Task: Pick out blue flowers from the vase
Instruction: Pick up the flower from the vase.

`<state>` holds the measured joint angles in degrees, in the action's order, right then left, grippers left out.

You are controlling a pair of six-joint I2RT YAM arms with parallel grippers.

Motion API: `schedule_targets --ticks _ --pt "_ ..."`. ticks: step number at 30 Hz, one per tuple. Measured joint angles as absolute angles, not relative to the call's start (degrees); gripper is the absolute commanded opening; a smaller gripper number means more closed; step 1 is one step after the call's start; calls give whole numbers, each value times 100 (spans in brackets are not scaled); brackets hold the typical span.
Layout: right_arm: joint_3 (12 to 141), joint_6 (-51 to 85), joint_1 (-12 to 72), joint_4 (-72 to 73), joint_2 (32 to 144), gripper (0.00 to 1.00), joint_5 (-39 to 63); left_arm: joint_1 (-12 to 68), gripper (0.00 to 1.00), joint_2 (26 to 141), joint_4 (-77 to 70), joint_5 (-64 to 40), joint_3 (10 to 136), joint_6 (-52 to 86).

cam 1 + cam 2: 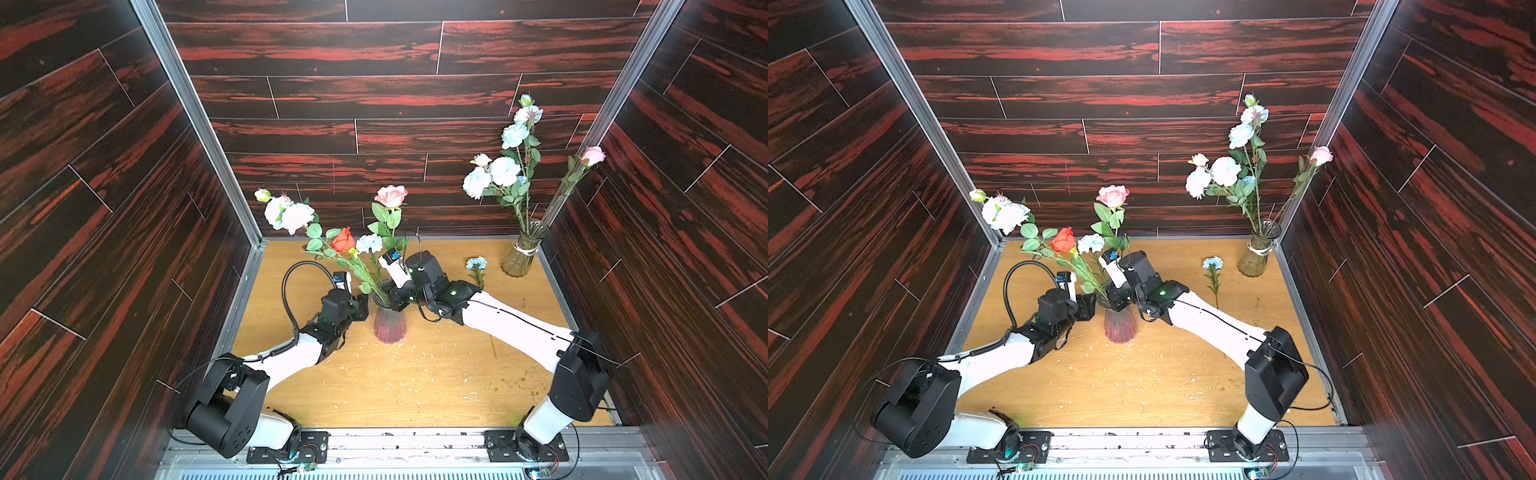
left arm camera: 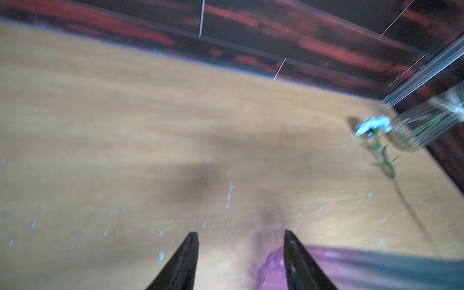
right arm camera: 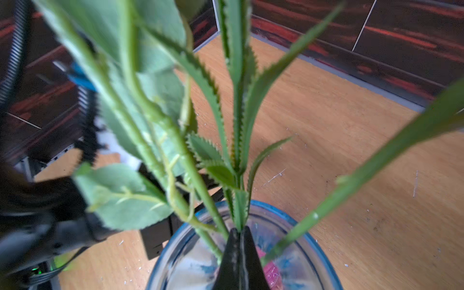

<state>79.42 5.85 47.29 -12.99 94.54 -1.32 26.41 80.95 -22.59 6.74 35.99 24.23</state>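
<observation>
A purple glass vase (image 1: pixel 390 326) (image 1: pixel 1120 328) stands mid-table. It holds a pale blue spray (image 1: pixel 287 214) leaning left, a small blue flower (image 1: pixel 369 243) (image 1: pixel 1091 243), a red rose (image 1: pixel 343 240) and a pink rose (image 1: pixel 390 195). My right gripper (image 1: pixel 392 305) (image 3: pixel 239 229) sits at the vase mouth, shut on a thin stem (image 3: pixel 238 175) with narrow saw-edged leaves that looks like the small blue flower's. My left gripper (image 1: pixel 362 306) (image 2: pixel 241 238) is open beside the vase (image 2: pixel 271 271), which stands just clear of the fingers.
A clear vase (image 1: pixel 521 257) in the back right corner holds blue sprays (image 1: pixel 505 170) and a pink rose (image 1: pixel 593 156). One blue flower (image 1: pixel 476 262) (image 2: pixel 374 125) lies on the wooden table (image 1: pixel 415 382) near it. Dark walls enclose three sides.
</observation>
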Motion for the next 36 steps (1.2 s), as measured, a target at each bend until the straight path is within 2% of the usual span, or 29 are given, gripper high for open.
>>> schedule_targets --ticks 16,29,36 --pt "8263 539 4727 -1396 8243 0 73 2641 56 7898 -2676 711 3256 2488" --pt "9126 548 4727 -2071 7441 0 320 2641 56 7865 -2838 803 3173 2510" --pt "9113 554 4727 -2519 6788 0 -27 2641 56 7828 -2875 814 3159 2512"
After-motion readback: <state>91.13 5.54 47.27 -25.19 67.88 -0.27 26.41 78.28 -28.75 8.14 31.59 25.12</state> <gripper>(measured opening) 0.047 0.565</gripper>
